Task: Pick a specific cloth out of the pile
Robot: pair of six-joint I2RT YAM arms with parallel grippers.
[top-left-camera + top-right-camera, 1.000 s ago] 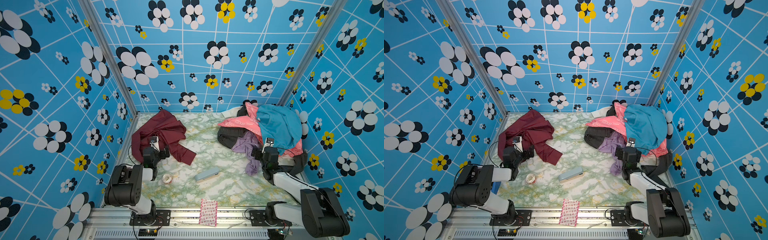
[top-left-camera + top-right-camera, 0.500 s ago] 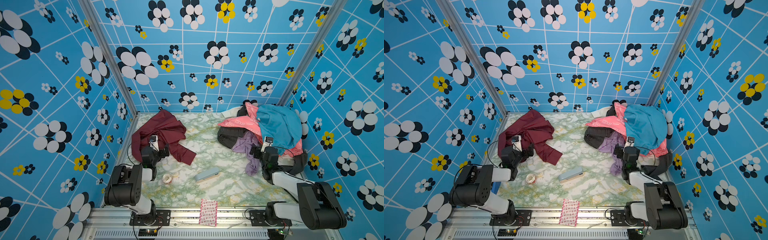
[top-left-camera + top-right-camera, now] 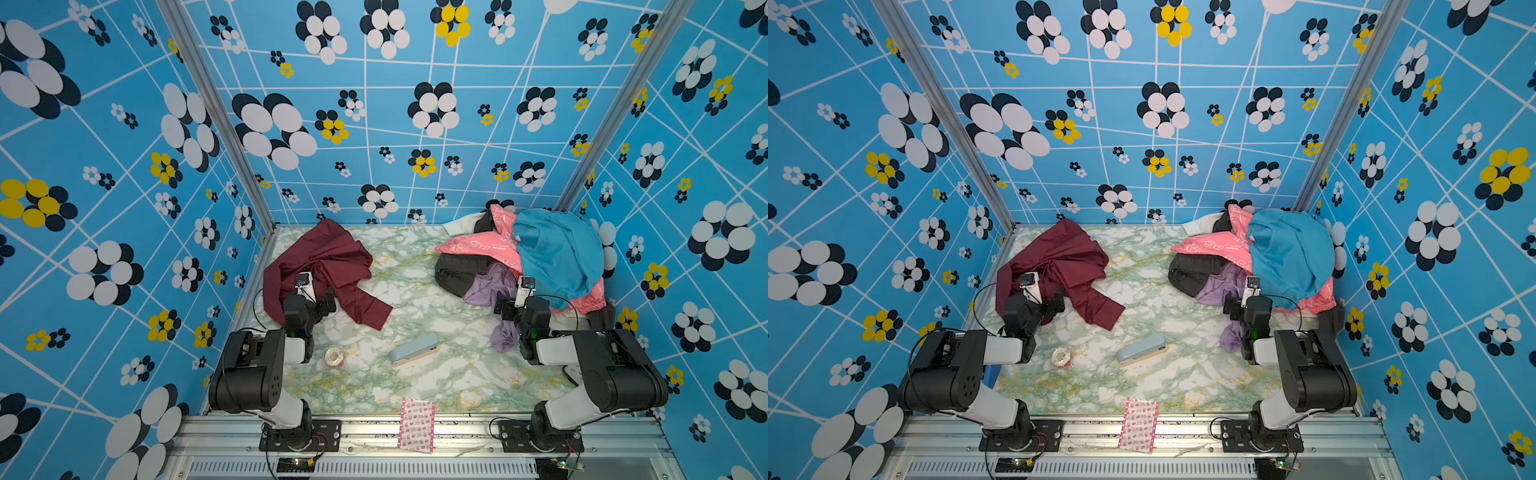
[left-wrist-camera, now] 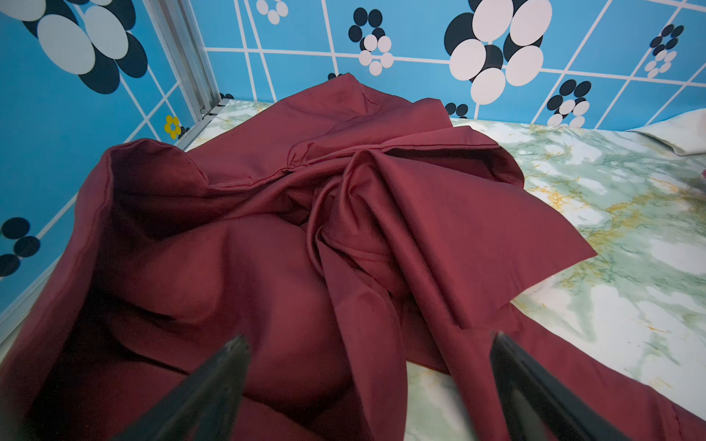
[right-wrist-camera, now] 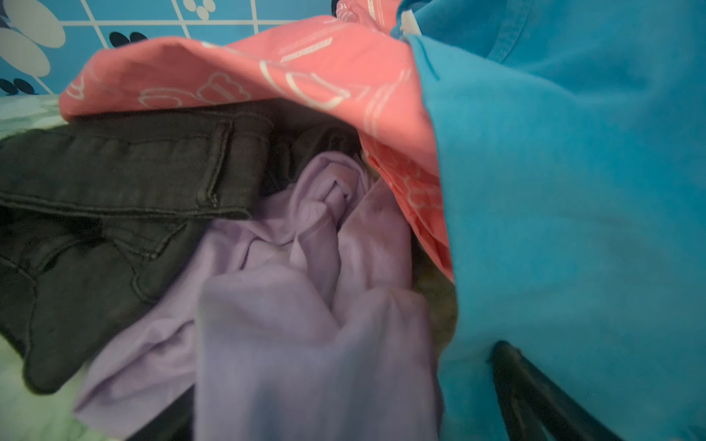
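wide apart at the left fingers (image 4: 216, 382), nothing gripped, tips low over the dark maroon garment (image 4: 267, 236), crumpled in the far left corner of the tabletop (image 3: 415, 286), well apart from the pile (image 3: 552, 253). wide at the right fingers (image 5: 523, 389) too, empty, nosed in against the lilac cloth (image 5: 305, 305) and teal top (image 5: 573, 191) at the pile's near edge, far right.

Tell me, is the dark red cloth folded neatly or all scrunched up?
Scrunched up. The maroon cloth lies loose on the table in bunched folds, one sleeve trailing out, apart from the pile.
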